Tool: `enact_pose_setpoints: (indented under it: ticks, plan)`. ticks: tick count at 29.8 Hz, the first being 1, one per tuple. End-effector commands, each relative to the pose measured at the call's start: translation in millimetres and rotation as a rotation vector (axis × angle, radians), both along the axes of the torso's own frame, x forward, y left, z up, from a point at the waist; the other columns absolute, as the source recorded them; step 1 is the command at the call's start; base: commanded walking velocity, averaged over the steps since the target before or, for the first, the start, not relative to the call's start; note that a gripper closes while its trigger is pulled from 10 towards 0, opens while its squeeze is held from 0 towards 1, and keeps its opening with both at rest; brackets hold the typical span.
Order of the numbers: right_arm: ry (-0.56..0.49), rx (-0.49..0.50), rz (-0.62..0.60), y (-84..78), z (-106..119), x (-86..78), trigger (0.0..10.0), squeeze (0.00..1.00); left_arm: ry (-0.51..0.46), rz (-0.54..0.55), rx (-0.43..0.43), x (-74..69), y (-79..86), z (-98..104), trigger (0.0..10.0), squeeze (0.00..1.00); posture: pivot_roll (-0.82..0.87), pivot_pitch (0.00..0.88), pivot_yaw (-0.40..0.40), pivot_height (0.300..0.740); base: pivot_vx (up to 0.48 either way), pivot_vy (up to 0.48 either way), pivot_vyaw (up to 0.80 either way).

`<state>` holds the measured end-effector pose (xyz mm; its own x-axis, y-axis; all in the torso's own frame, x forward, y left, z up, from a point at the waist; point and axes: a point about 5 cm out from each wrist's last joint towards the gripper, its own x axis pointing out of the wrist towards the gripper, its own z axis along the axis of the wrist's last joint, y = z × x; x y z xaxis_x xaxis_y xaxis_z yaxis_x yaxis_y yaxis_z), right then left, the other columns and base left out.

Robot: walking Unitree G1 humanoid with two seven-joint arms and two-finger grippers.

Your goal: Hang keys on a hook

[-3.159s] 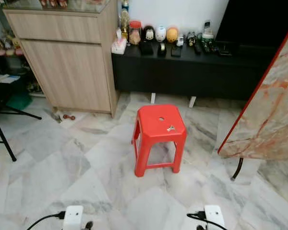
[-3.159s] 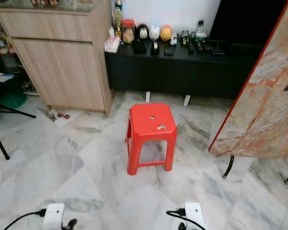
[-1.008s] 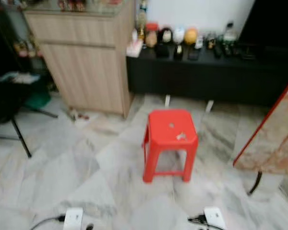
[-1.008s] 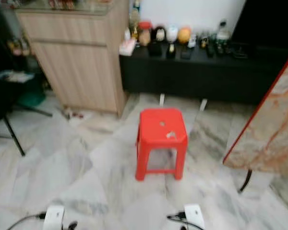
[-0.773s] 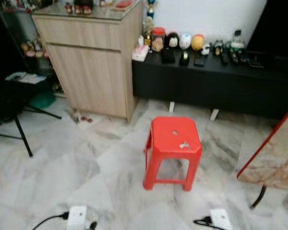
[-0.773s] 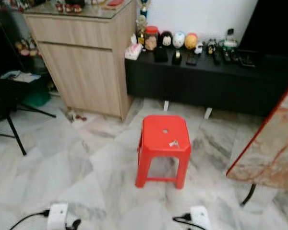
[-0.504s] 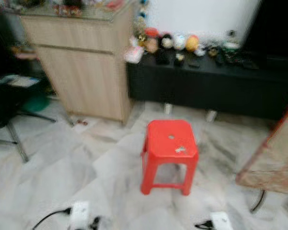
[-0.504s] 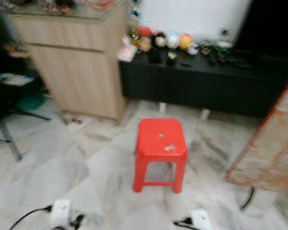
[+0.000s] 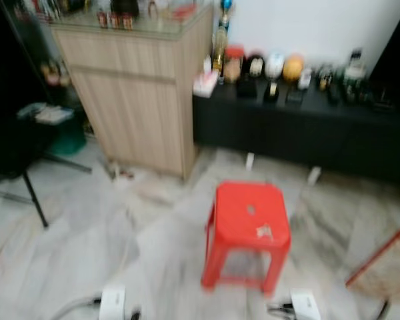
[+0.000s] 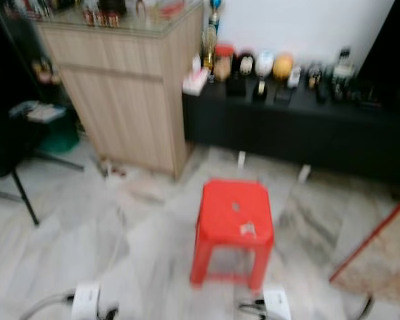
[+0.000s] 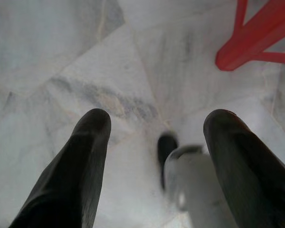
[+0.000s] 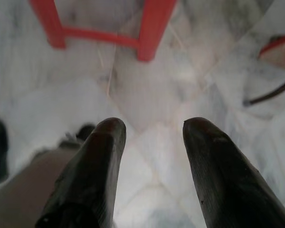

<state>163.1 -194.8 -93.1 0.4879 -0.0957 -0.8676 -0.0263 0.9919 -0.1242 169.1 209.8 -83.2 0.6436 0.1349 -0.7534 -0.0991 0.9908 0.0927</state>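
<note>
Near the front right corner of a red plastic stool's (image 9: 252, 223) seat lies a small bunch of metal keys (image 9: 264, 232), likely light, rigid and slippery, best pinched by the ring. Left hand (image 11: 156, 137) and right hand (image 12: 151, 137) hang spread apart, empty, above marble floor (image 9: 87, 247).

Blurred keys (image 9: 264, 232) on stool (image 9: 248, 217)

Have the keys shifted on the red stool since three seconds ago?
No. The keys lie near the red stool's front right corner, by its centre hole; the camera moved.
</note>
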Motion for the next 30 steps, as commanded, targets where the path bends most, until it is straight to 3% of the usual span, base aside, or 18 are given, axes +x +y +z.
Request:
enact_pose_setpoints:
  ticks: [1,16,22,30]
  plan:
    - [-0.004,0.028,-0.008,7.9,-0.9,0.2,10.0,0.0,0.035,0.007,0.016,-8.2,6.6,-2.8,10.0,0.0,0.01,0.06,-0.054,0.74,0.274,0.0,0.0]
    - [-0.033,0.017,0.011,3.0,2.1,5.1,10.0,0.0,0.039,0.007,0.012,-8.6,4.9,-3.4,10.0,0.0,0.0,0.059,-0.055,0.74,0.277,0.0,0.0]
    - [-0.04,0.022,0.005,3.9,2.9,7.1,10.0,0.0,0.042,0.007,0.011,-9.6,5.9,-3.7,10.0,0.0,0.0,0.058,-0.056,0.74,0.279,0.0,0.64]
    - [-0.064,0.024,-0.031,2.4,4.5,9.7,10.0,0.0,0.048,0.01,0.01,-12.2,7.6,-4.4,10.0,0.0,0.01,0.061,-0.057,0.74,0.277,0.0,0.0]
